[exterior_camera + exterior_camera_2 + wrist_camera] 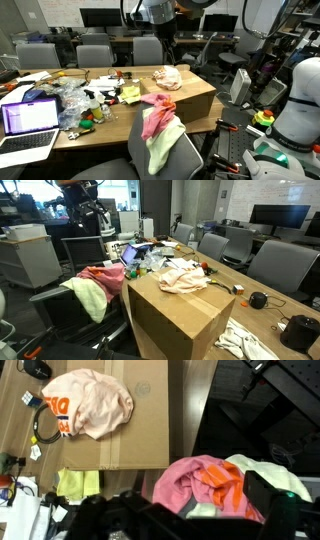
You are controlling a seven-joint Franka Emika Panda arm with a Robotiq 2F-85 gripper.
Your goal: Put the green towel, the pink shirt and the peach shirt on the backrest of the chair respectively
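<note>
The pink shirt (pixel 157 110) is draped over the top of the chair's (pixel 192 152) backrest, lying on the green towel (pixel 163 148) that hangs down it. In the wrist view the pink shirt (pixel 190 482) shows an orange-striped patch, with the pale towel (pixel 275 475) beside it. The peach shirt (pixel 167 77) lies bunched on a cardboard box (pixel 190 100), and its orange mark shows in the wrist view (pixel 92 402). My gripper (pixel 195 512) hangs open above the chair, its dark fingers (pixel 268 495) spread wide and holding nothing. In both exterior views the gripper (pixel 100 222) is well above the pink shirt (pixel 100 277).
The box (pixel 180 320) stands on a long wooden table beside the chair. An open laptop (pixel 28 120) and cluttered small items fill the table's other end. Other grey chairs (pixel 95 55) line the far side. A white machine (pixel 300 100) stands close by.
</note>
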